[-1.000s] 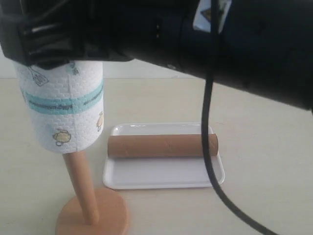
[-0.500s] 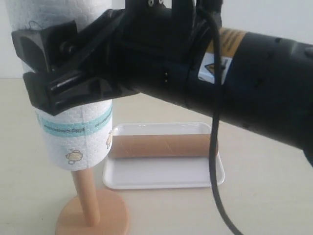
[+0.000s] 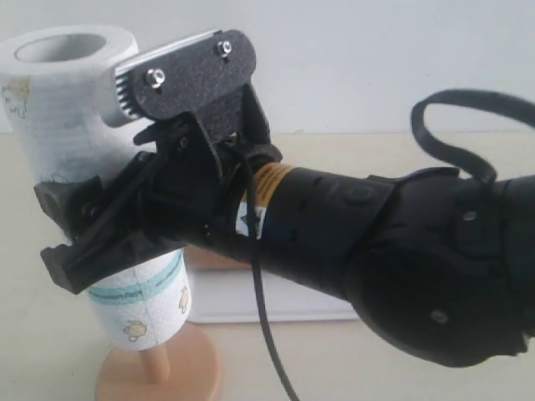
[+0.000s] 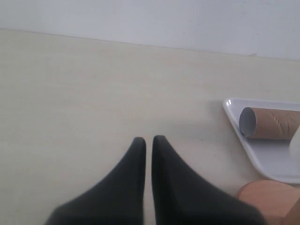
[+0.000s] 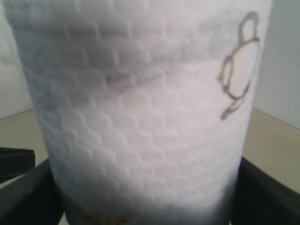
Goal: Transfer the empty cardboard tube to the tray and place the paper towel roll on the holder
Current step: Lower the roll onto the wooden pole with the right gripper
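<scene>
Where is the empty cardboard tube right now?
In the left wrist view, the cardboard tube lies in the white tray, beside the holder's round base.

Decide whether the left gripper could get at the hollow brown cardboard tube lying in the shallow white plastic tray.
Probably yes: only bare table separates the shut left gripper from the brown cardboard tube.

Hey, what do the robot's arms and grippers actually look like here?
The right arm is a thick matte-black tube with a rounded joint, an orange-and-white warning label, a black screwed plate with a ribbed silver edge, and a thin black cable. The left gripper has two plain black jaws tapering to points.
</scene>
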